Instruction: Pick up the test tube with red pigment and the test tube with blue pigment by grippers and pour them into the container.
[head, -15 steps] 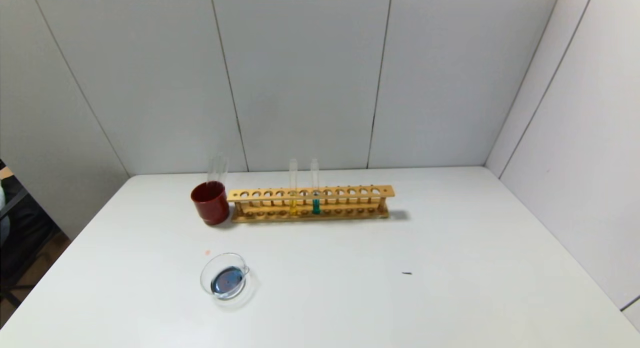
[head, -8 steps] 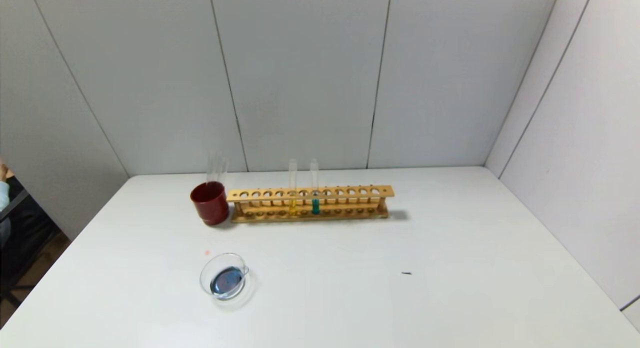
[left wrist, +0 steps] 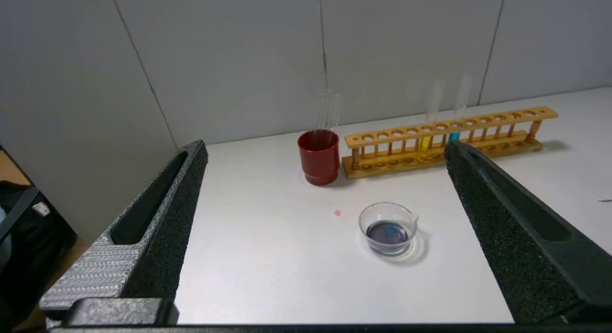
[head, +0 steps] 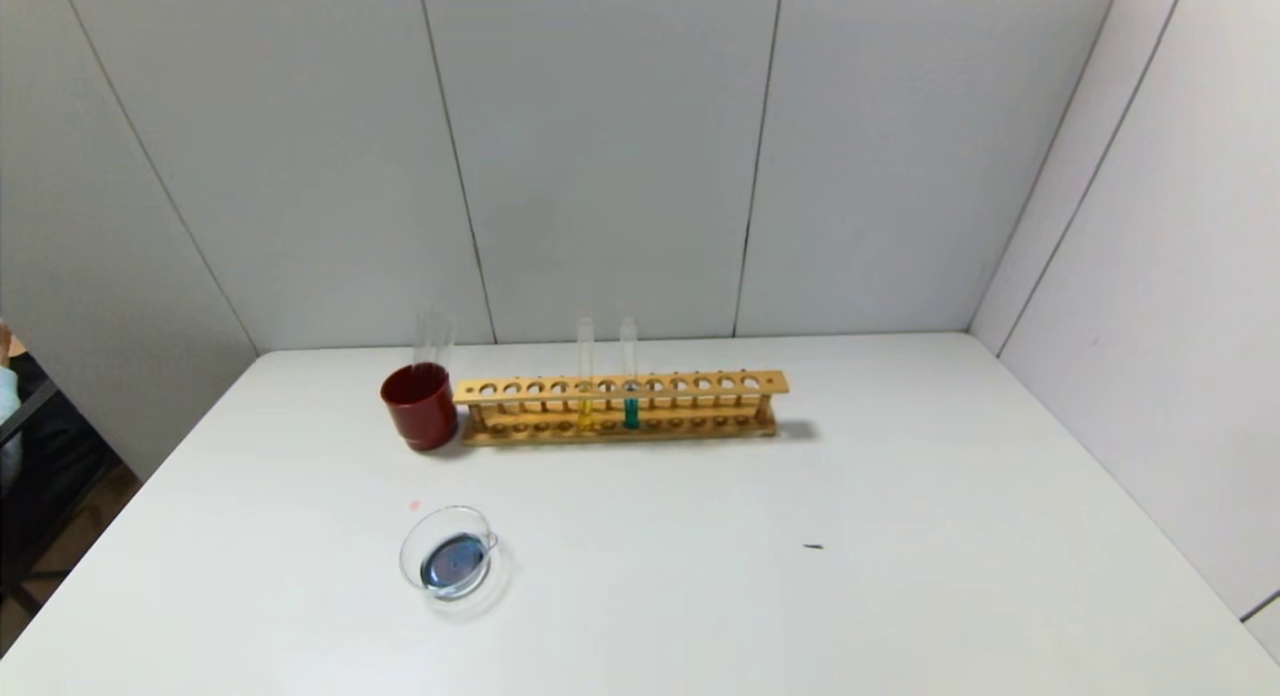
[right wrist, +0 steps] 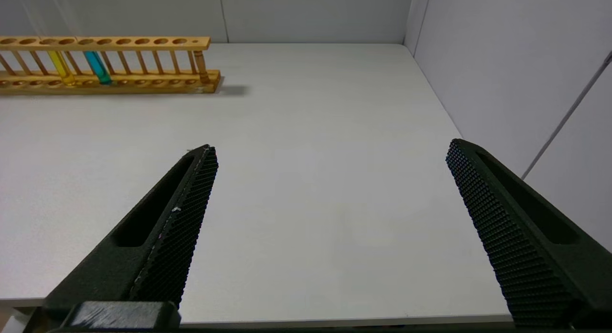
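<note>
Left end effector (left wrist: 325,145): jaws wide open, nothing held, hanging off the near left edge of the white worktop (head: 700,596). Right end effector (right wrist: 331,145): same, open and empty, off the near right edge. Neither shows in the head view.

Task items: the small clear glass dish with a pouring lip (head: 448,564) sits near the near left corner and holds a dark blue-purple pool. No tube with red liquid is visible anywhere. The clear glass tubes (head: 434,338) standing in the dark red opaque cup (head: 420,406), towards the far left corner, look empty. My read: both pours are done.

Risks for you:
- Any left-arm sweep over the near left area could clip the dish and spill it; it's light and shallow.
- The tubes in the cup lean loose, so a knock tips them or the cup.
- The teal-liquid tube (head: 630,381) in the wooden rack (head: 700,384) at the far edge could be mistaken for the blue target.

Count: two end effectors, one dish, one cup, one rack, one yellow-liquid tube (head: 585,381), one teal tube, apparently two empties in the cup (hard to separate), one pink spot (head: 414,506).
</note>
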Tool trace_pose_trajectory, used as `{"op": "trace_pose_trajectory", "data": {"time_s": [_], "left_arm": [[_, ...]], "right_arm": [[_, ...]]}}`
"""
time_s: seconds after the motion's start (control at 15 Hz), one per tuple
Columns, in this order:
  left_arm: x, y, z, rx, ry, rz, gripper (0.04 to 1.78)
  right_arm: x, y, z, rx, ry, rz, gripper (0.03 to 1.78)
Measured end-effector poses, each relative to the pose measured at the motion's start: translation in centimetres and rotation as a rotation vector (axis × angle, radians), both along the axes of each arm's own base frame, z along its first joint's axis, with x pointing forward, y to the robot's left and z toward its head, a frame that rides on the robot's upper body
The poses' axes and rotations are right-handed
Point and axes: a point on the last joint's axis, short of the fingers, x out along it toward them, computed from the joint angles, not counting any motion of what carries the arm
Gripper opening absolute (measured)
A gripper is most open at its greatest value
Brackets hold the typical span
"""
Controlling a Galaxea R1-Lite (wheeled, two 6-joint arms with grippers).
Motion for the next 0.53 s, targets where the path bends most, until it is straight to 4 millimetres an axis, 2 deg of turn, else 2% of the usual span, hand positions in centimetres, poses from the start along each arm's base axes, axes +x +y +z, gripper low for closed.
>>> {"op": "trace_pose_trajectory", "data": {"time_s": [0.27,0.53], "left_arm": [[0.0,-0.2,-4.7,0.004,0.033,0.007,1.74],[1.8,0.0,-10.2,-0.013,0.114,0.076,1.74]], "right_arm": [[0.0,0.0,0.0,0.0,0.0,0.0,1.75],[0.0,0.0,0.0,0.0,0.0,0.0,1.75]]}}
